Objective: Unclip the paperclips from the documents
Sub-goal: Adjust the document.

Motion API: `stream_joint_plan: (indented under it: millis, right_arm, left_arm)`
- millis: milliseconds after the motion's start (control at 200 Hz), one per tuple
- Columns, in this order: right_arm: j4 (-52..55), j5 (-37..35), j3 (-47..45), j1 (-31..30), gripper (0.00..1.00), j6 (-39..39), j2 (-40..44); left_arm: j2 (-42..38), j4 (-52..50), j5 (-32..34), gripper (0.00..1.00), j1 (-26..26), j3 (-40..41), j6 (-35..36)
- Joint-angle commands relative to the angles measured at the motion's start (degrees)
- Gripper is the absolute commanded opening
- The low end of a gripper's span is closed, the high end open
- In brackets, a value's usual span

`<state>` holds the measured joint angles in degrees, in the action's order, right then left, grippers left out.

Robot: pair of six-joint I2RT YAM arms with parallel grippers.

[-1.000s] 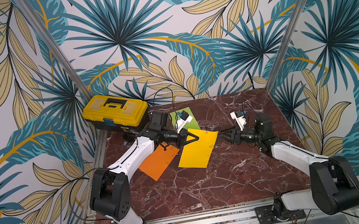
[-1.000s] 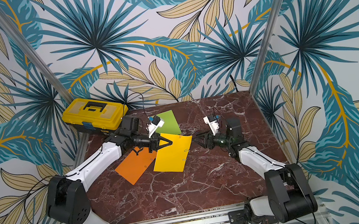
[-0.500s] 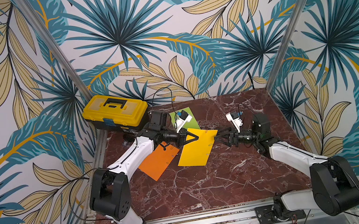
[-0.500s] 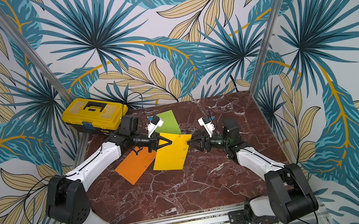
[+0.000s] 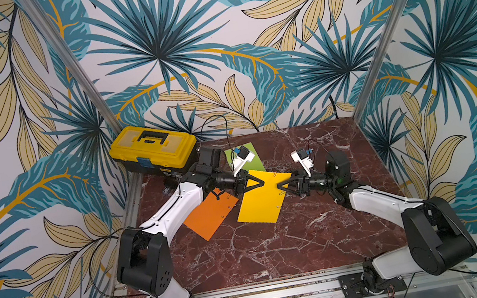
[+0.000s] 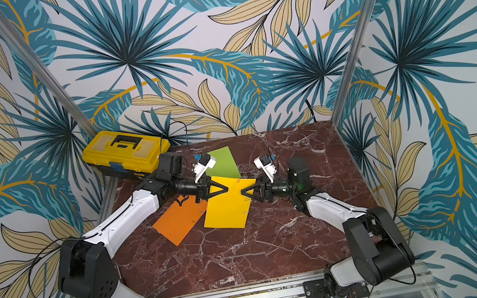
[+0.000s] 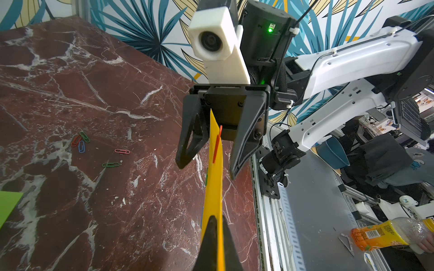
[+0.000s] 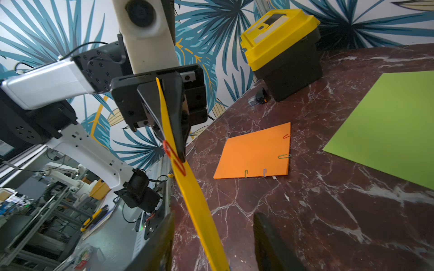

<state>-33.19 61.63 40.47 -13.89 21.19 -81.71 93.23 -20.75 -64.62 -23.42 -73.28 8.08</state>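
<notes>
Two grippers met at the raised edge of the yellow sheet (image 5: 259,205).
The left gripper (image 5: 261,182) was fully closed on this edge and held it up from the bench (image 5: 280,247), while the rest of the sheet was also up in the air. The right gripper (image 7: 209,169) was partly open, with one jaw on each side of the same edge. A red paperclip (image 7: 217,145) on that edge sat between its jaws, with a gap on both sides. Four paperclips (image 8: 284,156) stayed on the orange sheet, the green sheet (image 5: 253,157) lay flat behind, and several loose paperclips (image 7: 81,143) lay on the bench.
</notes>
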Motion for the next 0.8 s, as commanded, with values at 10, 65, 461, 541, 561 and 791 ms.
stream_joint_plan:
  millis: [10, 65, 461, 541, 561, 791]
  right_arm:
    - [-2.46, 2.76, 1.3, -1.77, 0.43, 1.28, -0.55]
    - [-2.1, 2.69, 1.21, -2.02, 0.36, 1.17, -0.47]
    - [3.4, 2.01, 1.66, -2.1, 0.0, -1.55, 1.63]
    - [6.64, 2.23, 2.7, -2.15, 0.0, -3.4, 1.57]
    - [7.63, 2.23, 3.03, -2.11, 0.0, -4.11, 1.64]
    - [18.15, 1.9, 5.86, -2.96, 0.0, -10.86, 1.37]
  left_arm:
    - [-1.38, 0.98, -1.29, 0.0, 0.56, -1.22, 0.47]
    - [-1.23, 1.09, -1.25, 0.0, 0.56, -1.22, 0.36]
    - [-1.03, 1.15, -1.38, 0.0, 1.27, -0.91, 0.19]
    - [-0.95, 1.15, -1.62, 0.0, 1.27, -0.87, -0.04]
    - [-0.95, 1.15, -1.8, 0.0, 1.27, -0.88, -0.1]
    - [0.17, 1.15, -3.54, 0.13, 1.27, -1.51, -1.85]
